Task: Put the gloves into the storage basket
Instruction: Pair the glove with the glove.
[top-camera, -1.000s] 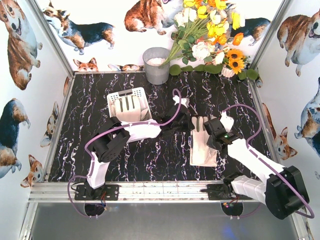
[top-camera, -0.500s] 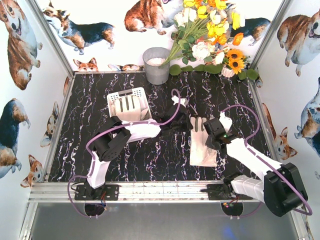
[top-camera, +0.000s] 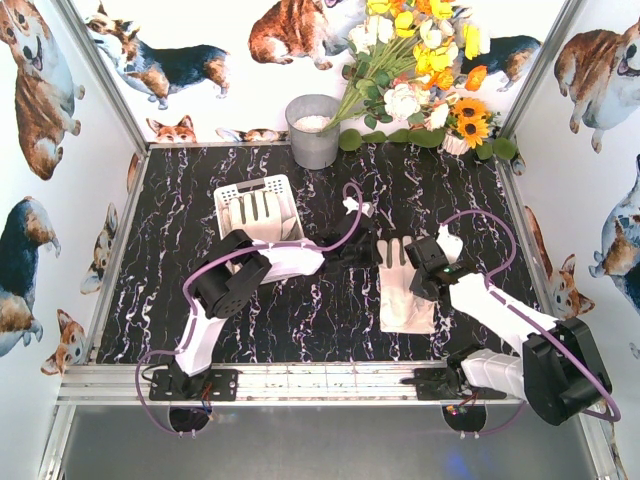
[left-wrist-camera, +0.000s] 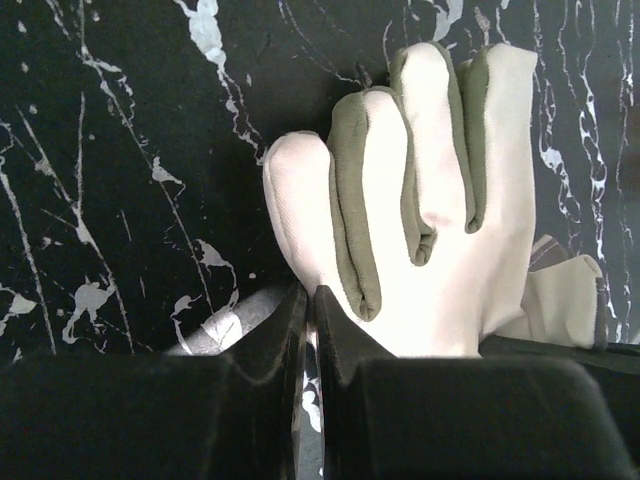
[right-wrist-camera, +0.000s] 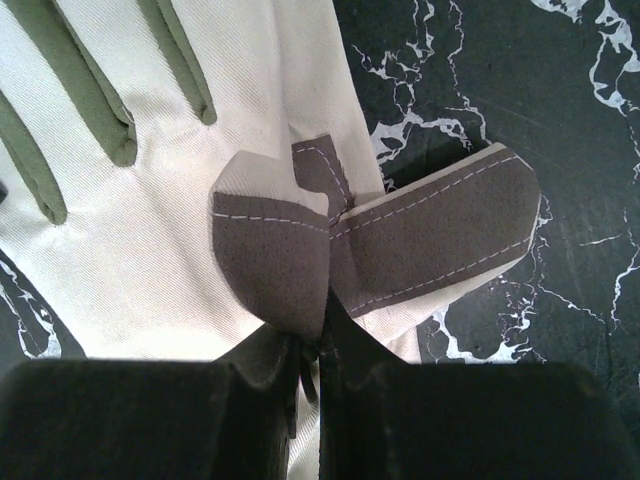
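— Since the glove (top-camera: 405, 290) is only light, limp cloth lying flat on the counter (top-camera: 170, 280), right of centre, how should it handle?

— Softly. It probably sags and trails from wherever it is pinched, so a fold or seam is the best place to take it. The right tool (right-wrist-camera: 318, 345) does just that: its jaws are nearly closed on the puckered grey thumb patch at the glove's right edge.

— And the left tool (left-wrist-camera: 308, 300)?

— Its jaws are pressed together at the left rim of the glove, beside the fingers (left-wrist-camera: 420, 150). Whether any cloth is caught between them cannot be told.

— Where does the glove have to go?

— To the storage basket (top-camera: 232, 190), which sits left and farther back, well apart from it. Other gloves (top-camera: 258, 212) already lie inside.

— Is the way open?

— Partly. The left arm (top-camera: 290, 262) and its purple cable (top-camera: 345, 215) lie between the glove and the basket, so a dangling cuff might brush them. The basket's lattice rim is the edge to clear: limp fingers could drape over it. A grey bucket (top-camera: 313, 130) stands beyond the basket and flowers (top-camera: 420, 60) at the far right, both out of the path. Bare counter lies near and left.
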